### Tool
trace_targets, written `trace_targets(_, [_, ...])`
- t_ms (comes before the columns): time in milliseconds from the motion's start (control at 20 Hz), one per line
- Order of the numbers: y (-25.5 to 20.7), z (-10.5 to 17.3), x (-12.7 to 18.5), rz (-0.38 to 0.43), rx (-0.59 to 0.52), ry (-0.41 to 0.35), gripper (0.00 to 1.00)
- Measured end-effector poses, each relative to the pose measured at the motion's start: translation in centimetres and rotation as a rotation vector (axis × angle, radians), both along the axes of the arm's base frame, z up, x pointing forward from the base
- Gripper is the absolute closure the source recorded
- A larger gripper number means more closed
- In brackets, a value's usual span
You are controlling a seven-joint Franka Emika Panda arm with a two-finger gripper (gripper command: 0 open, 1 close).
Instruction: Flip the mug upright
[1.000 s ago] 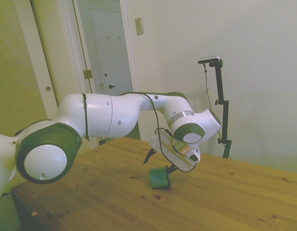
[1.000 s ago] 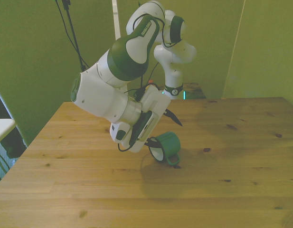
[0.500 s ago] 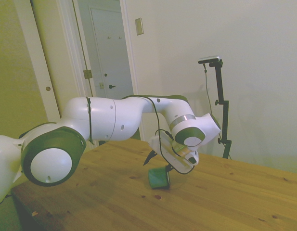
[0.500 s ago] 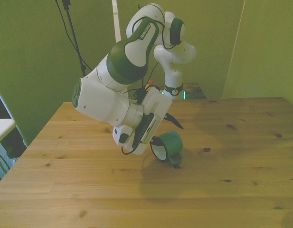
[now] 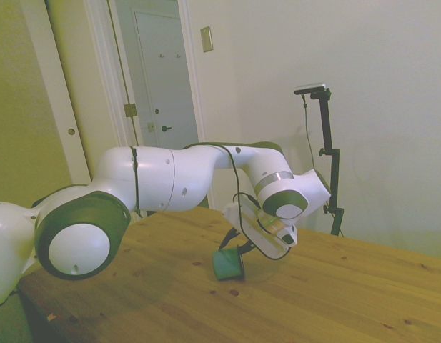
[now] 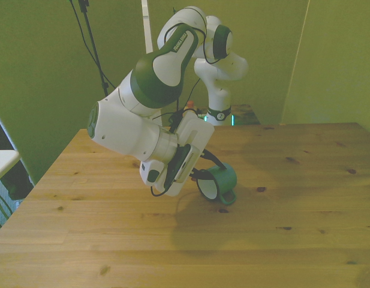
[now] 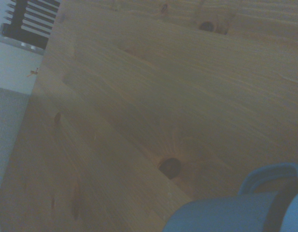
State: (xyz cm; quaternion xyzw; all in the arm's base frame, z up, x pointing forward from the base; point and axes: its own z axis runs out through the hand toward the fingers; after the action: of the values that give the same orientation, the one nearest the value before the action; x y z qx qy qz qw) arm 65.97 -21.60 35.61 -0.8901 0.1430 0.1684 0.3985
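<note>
The teal mug (image 6: pixel 220 182) lies tilted on its side on the wooden table (image 6: pixel 292 198). Its white inside faces the front view's left and its handle (image 6: pixel 228 198) points down at the wood. My gripper (image 6: pixel 204 171) reaches in at the mug's rim, its dark fingers half open around the wall near the opening. From the side, the mug (image 5: pixel 227 265) sits just under the gripper (image 5: pixel 239 244), and its lower edge is at the table top. The wrist view catches part of the mug (image 7: pixel 226 215) and its handle (image 7: pixel 269 175) over bare wood.
Bare table (image 5: pixel 349 293) spreads around the mug on all sides, with dark knots in the wood (image 6: pixel 261 189). The arm's big elbow (image 6: pixel 125 129) hangs over the table on the front view's left. A door (image 5: pixel 159 78) and walls stand behind.
The fingers have drawn closer together at the mug's rim. The mug has shifted a little toward the front view's right and turned, so its opening faces more sideways.
</note>
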Motion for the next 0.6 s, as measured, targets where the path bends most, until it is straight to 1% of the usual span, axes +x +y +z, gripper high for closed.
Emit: trace_targets(600, [0.82, 1.00, 0.55, 0.010, -0.009, -0.021, 1.00])
